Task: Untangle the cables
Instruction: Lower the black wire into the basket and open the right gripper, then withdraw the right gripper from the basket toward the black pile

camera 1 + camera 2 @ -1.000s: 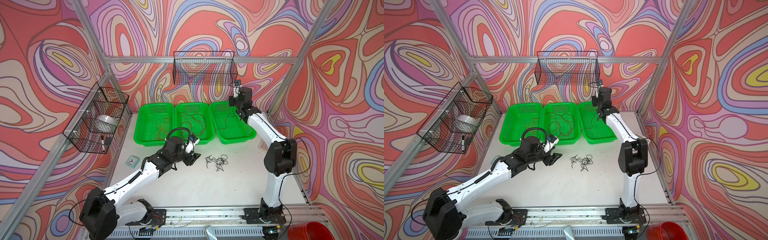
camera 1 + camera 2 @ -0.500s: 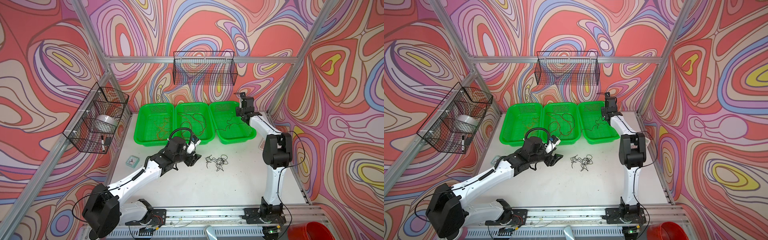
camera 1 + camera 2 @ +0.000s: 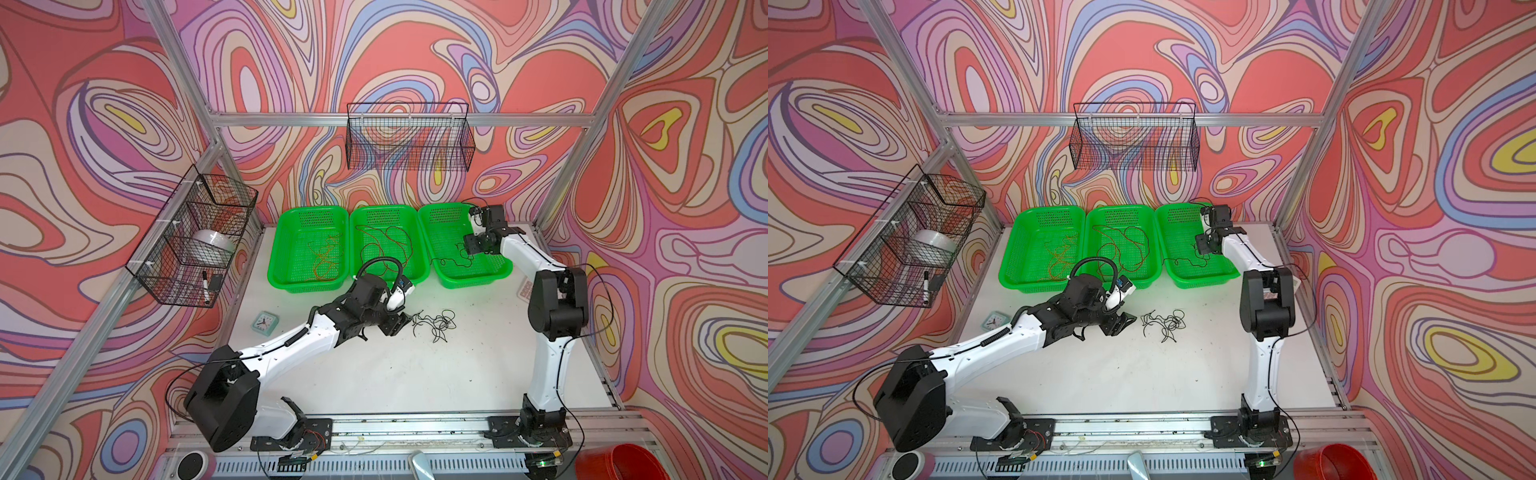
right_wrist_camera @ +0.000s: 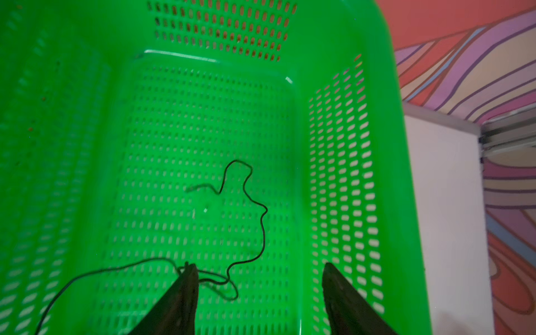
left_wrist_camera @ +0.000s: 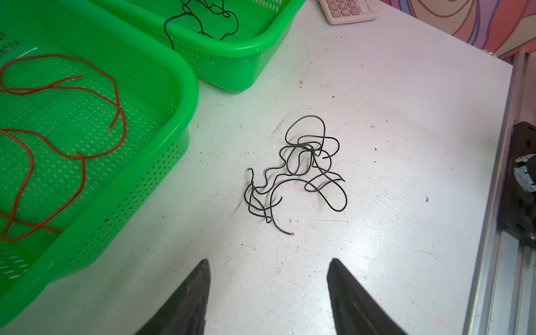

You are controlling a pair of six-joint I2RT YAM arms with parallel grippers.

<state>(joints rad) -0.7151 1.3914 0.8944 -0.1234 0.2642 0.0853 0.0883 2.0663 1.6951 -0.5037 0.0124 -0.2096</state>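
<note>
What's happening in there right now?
Sorting by colour, it seems. The right gripper hangs open over the right basket, with a black cable lying loose beneath it. The left gripper, also open, points at the black tangle on the table. The left basket holds orange cables, the middle basket red-brown cables.
</note>
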